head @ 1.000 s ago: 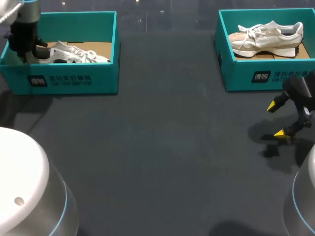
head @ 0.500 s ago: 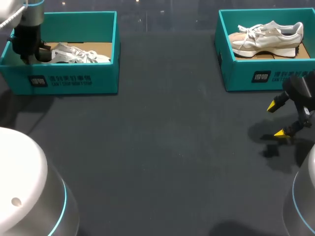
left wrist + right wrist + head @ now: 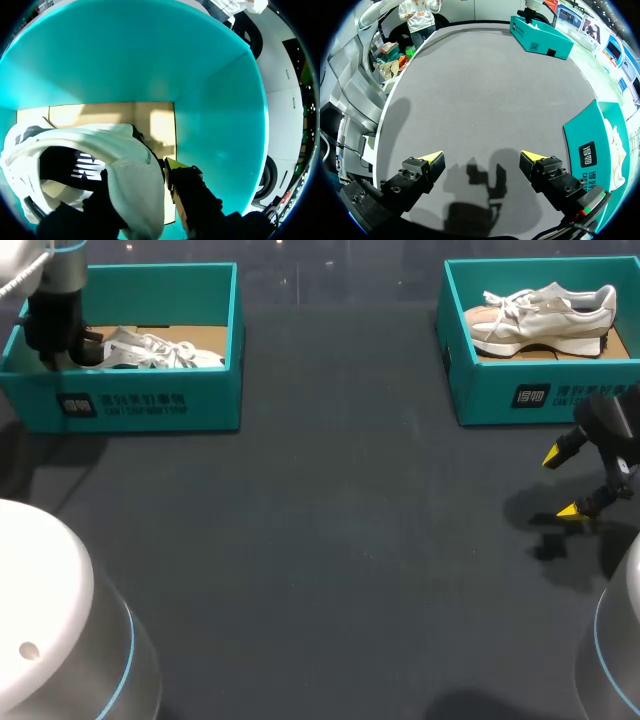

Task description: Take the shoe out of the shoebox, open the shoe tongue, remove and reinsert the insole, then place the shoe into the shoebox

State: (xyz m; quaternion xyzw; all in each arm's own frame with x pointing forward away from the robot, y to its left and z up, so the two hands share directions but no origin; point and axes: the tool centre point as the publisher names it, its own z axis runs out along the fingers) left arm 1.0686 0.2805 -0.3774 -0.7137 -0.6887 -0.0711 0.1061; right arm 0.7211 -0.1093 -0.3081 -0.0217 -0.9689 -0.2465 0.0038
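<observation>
A white shoe [image 3: 160, 348] lies on its sole in the teal shoebox [image 3: 150, 405] at the table's far left. My left gripper [image 3: 60, 340] reaches down into that box at the shoe's heel. In the left wrist view the heel of the shoe [image 3: 125, 155] stands between the fingers: one finger is inside the shoe's opening, and the yellow-tipped finger [image 3: 175, 167] is outside with a thin dark gap to the heel. My left gripper [image 3: 137, 175] is open. My right gripper [image 3: 563, 482] [image 3: 482, 162] hangs open over bare table at the right, holding nothing.
A second teal shoebox [image 3: 540, 395] [image 3: 592, 150] at the far right holds a white and beige shoe [image 3: 540, 315]. The dark table [image 3: 340, 540] stretches between the boxes. The left box's teal wall [image 3: 125, 60] rises close ahead of the left gripper over a cardboard floor [image 3: 150, 117].
My left gripper shifted slightly deeper into the box with the shoe's heel, and the shoe settled. Its fingers have spread off the heel. The right arm has not moved.
</observation>
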